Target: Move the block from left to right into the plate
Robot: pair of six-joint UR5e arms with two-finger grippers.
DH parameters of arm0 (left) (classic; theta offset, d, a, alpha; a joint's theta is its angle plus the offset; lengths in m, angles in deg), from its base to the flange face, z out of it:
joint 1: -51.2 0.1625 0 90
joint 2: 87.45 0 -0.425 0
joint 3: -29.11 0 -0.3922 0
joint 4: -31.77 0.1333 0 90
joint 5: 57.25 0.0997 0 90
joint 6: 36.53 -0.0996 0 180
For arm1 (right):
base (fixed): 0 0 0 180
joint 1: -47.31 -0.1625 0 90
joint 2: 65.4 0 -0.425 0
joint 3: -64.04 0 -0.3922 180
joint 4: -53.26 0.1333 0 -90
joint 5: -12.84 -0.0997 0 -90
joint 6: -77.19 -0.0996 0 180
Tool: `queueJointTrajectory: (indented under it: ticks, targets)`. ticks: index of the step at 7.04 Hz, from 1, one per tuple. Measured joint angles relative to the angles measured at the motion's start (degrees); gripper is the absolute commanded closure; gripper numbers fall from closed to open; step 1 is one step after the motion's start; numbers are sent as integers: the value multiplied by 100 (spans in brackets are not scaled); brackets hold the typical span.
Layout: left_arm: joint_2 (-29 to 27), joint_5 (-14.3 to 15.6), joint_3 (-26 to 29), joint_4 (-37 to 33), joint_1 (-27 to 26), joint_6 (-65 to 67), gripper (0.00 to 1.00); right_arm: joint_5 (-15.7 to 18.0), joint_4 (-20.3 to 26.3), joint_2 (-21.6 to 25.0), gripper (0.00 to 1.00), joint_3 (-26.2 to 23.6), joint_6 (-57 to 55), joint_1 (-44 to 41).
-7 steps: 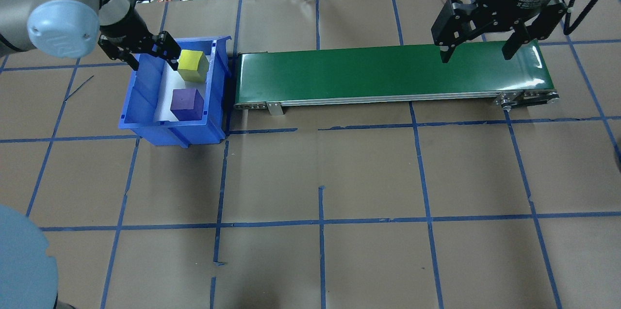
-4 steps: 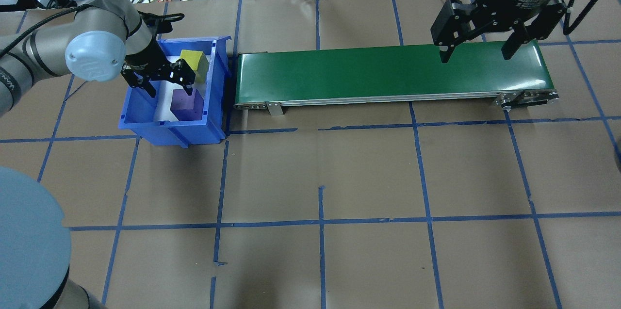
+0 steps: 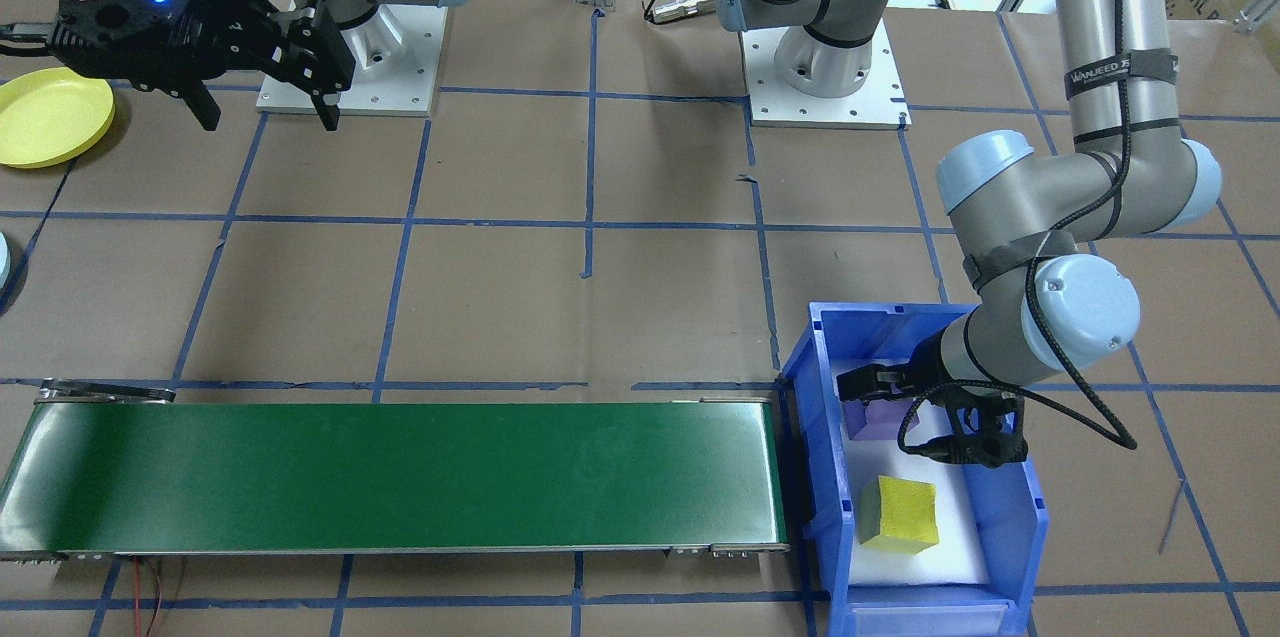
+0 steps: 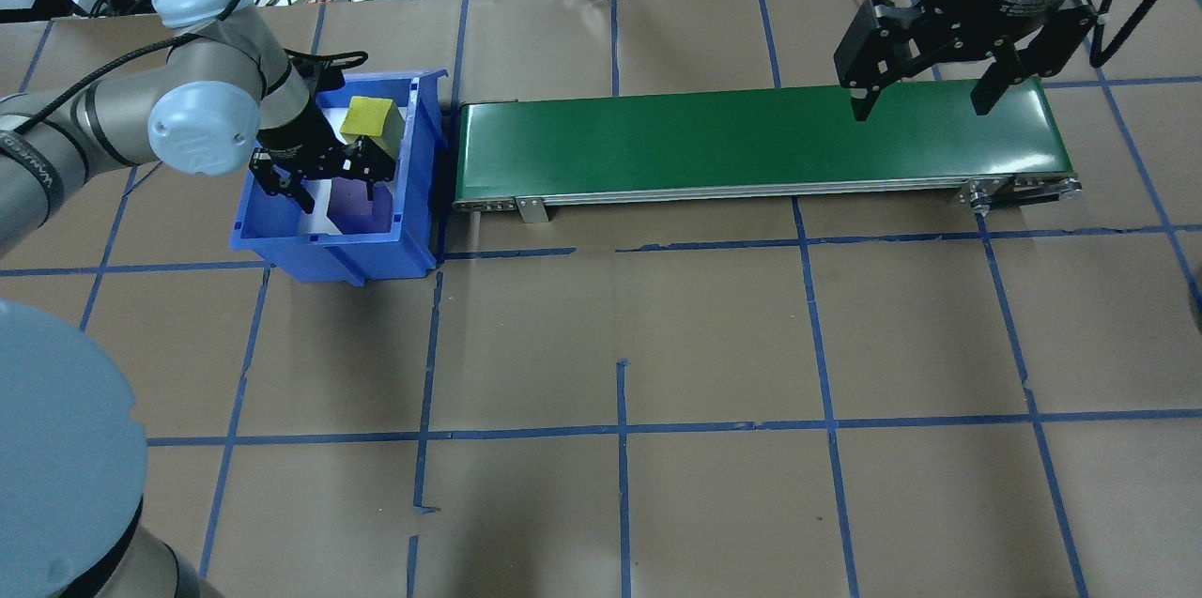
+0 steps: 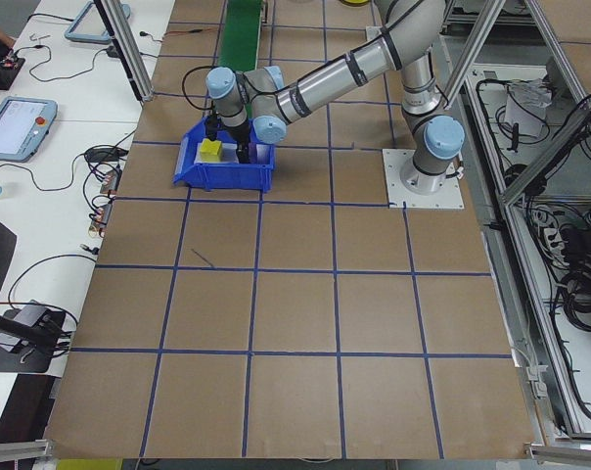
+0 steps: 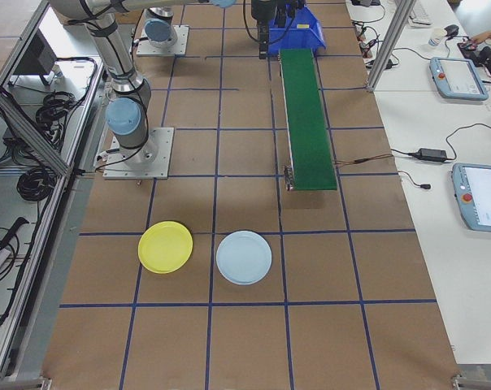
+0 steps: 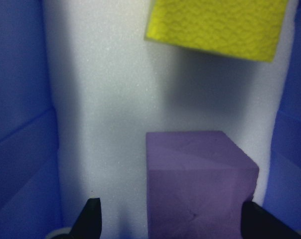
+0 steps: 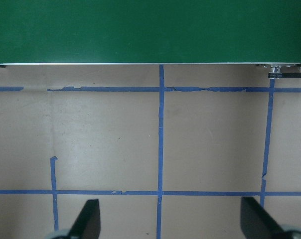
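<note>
- Front-facing view: the left gripper [image 3: 935, 415] hangs inside the blue plastic bin [image 3: 1030, 517], jaws spread, over the purple foam cube [image 3: 868, 414], which its arm partly hides. The yellow foam cube [image 3: 898, 514] sits apart in the same bin. The round yellow plastic plate [image 3: 45, 117] lies at the counter's far corner, beside the right gripper [image 3: 262, 107], which is open and holds nothing. The long green conveyor belt [image 3: 400, 477] runs from the bin toward that side, probably to carry a block across.
- Overhead view: the left gripper [image 4: 336, 185] straddles the purple cube [image 4: 357, 204], fingers either side, seemingly lined up for a grasp. The right gripper [image 4: 916, 100] waits open above the counter beside the belt, likely to catch what arrives. The plate is out of frame here.
- Left side view: the bin [image 5: 222, 176] and yellow cube [image 5: 211, 150] show; the purple cube is partly hidden behind the arm.
- Right side view: the yellow plate [image 6: 165, 246] lies next to a pale blue round plate [image 6: 244, 257], both beyond the belt's [image 6: 306, 122] end and bare.
- Left wrist view: the purple cube [image 7: 198, 184] fills the gap between the fingertips [image 7: 90, 219], off-centre toward one; contact cannot be told. The yellow cube [image 7: 215, 27] is cut off at the top.
- Right wrist view: only belt edge [image 8: 150, 30] and brown taped counter [image 8: 105, 139]; nothing between the fingers.
</note>
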Motion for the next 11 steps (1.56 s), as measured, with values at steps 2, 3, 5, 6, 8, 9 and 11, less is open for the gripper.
queueJointTrajectory:
  ticks: [2,3,5,6,8,9,11]
  targets:
    - [76,4,75,18,0,15,0,0,0,0,0,0,0,-2]
    - [107,4,101,37,0,15,0,0,0,0,0,0,0,-2]
    - [114,-1,112,61,0,15,0,0,0,0,0,0,0,0]
    - [99,-3,93,59,-3,19,0,0,0,0,0,0,0,0]
    - [54,-34,23,50,-7,72,3,0,0,0,0,0,0,-2]
    - [44,-98,7,45,-8,84,31,0,0,0,0,0,0,-2]
    - [35,-185,-13,42,-8,83,63,0,0,0,0,0,0,-2]
